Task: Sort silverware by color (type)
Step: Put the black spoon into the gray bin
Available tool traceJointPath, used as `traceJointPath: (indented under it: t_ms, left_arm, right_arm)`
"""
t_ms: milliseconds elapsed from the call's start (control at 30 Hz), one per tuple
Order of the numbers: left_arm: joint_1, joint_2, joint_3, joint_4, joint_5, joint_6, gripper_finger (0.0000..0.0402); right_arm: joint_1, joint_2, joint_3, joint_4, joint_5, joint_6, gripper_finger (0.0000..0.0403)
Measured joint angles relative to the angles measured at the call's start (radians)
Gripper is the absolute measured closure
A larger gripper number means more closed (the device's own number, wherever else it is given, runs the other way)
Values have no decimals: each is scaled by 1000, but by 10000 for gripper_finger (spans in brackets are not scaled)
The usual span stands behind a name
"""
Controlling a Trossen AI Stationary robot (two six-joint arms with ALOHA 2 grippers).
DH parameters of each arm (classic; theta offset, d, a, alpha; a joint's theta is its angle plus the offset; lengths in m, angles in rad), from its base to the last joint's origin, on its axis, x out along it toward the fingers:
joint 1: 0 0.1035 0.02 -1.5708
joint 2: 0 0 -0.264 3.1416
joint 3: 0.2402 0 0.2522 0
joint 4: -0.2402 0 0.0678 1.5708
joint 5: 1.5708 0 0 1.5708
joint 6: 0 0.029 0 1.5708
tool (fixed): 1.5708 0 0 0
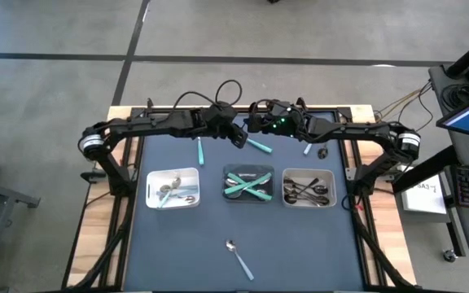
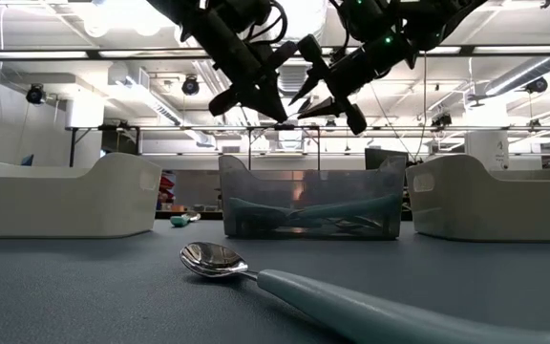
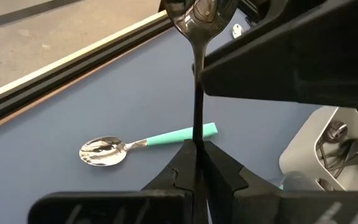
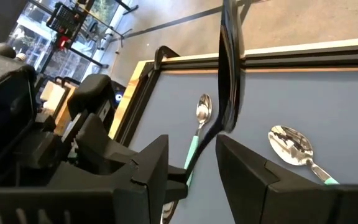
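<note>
Hovering high over the far middle of the blue table mat point(image 1: 177, 244), tips nearly meeting: left gripper point(image 1: 238, 137) and right gripper point(image 1: 253, 124). Left gripper pressed together on the handle of a dark black spoon point(image 3: 197, 93), bowl end up and reaching between the right gripper's fingers point(image 4: 253, 171). Right gripper spread apart around that spoon, not clamped.

Lying flat under the grippers at the far side: a teal-handled spoon with shiny silver bowl point(image 1: 199, 150) to the left, another teal-handled spoon point(image 1: 259, 146) near centre, and two small pieces further right, too small to tell.

Lined up across the middle: a white rectangular tray point(image 1: 150, 189) at left holding silver and teal-handled pieces, a dark translucent tray point(image 1: 226, 183) at centre holding crossed teal-handled pieces, a white tray point(image 1: 287, 189) at right holding dark pieces.

Resting alone on the near side of the mat, well apart from the trays: one more teal-handled silver spoon point(image 1: 238, 258).
</note>
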Motion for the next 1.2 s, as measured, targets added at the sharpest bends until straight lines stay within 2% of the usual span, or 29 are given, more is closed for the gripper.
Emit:
traceJointPath:
  t_ms: [367,467,767,1200]
  left_arm:
    - [-4,-21,0,-10,0,45,401]
    - [-14,-21,0,10,34,51,401]
    - [-16,-20,0,26,27,51,401]
    - [-16,-20,0,35,24,51,401]
  right_arm:
    - [1,0,0,0,-9,7,278]
    - [1,0,0,15,-8,7,278]
    - [1,0,0,33,-9,0,299]
    - [1,-1,0,13,-11,-24,301]
